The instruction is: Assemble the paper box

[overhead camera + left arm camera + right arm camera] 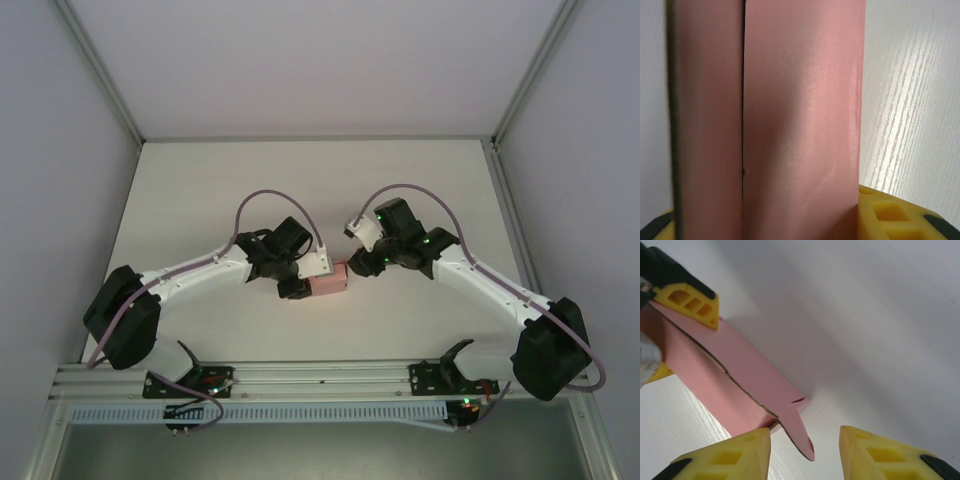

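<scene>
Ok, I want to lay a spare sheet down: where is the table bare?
Bare: the far table up to the back wall, and the strip between box and rail. Crowded: mid-table, where left hand and right hand flank the box.

White surface (pixel 300 180), matte, with faint wood grain clear in left wrist view (pixel 910 100). Plain pale walls on 3 sides: back wall (pixel 320 60), left wall (pixel 50 150), right wall (pixel 590 120). 2 aluminium posts rise at far corners: left post (pixel 100 70), right post (pixel 535 70). Aluminium rail (pixel 320 375) runs along near edge; white slotted strip (pixel 320 412) just beside it, camera side. Light even, diffuse; shadows soft and grey.
</scene>
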Motion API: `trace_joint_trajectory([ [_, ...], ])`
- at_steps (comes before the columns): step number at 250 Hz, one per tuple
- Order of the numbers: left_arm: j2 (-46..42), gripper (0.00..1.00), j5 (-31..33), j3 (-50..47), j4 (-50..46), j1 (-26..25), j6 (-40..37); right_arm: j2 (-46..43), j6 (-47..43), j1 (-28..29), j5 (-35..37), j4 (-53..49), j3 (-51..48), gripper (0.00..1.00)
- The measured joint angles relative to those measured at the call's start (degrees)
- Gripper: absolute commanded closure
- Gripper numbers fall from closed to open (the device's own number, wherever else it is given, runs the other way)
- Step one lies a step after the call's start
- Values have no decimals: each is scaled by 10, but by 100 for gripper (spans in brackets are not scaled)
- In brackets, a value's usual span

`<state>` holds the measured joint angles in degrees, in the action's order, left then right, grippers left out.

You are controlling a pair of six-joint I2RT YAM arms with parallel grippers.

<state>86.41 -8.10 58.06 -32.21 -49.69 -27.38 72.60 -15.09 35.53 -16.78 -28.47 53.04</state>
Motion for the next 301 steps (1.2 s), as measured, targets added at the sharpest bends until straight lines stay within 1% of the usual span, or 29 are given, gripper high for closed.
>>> trace_joint_trajectory([
  [16, 1, 63, 0, 1, 0, 0, 0, 2, -2, 0, -9, 1, 0, 64],
  [26, 2, 63, -1, 2, 0, 0, 0, 5, -3, 0, -13, 2, 0, 74],
  [32, 2, 63, -1, 2, 0, 0, 0, 7, -4, 0, -15, 3, 0, 77],
  [68, 4, 63, -1, 3, 0, 0, 0, 33, -1, 0, -25, 4, 0, 78],
  [84, 4, 63, -1, 4, 0, 0, 0, 41, 1, 0, -27, 2, 1, 84],
  [98, 4, 63, -1, 4, 0, 0, 0, 44, 2, 0, -27, 0, 1, 95],
  [116, 6, 63, -1, 5, 0, 1, 0, 46, 14, 0, -30, -2, 4, 99],
  [151, 10, 64, -1, 11, -2, 2, 0, 48, 60, -1, -38, -19, 18, 100],
  [227, 19, 65, -4, 23, -13, 2, 0, 70, 261, -14, -77, -66, 52, 100],
  [262, 29, 65, -6, 33, -14, 2, 0, 71, 348, -28, -100, -65, 53, 100],
  [301, 29, 65, -5, 36, -14, 2, 1, 70, 439, -31, -112, -45, 50, 100],
])
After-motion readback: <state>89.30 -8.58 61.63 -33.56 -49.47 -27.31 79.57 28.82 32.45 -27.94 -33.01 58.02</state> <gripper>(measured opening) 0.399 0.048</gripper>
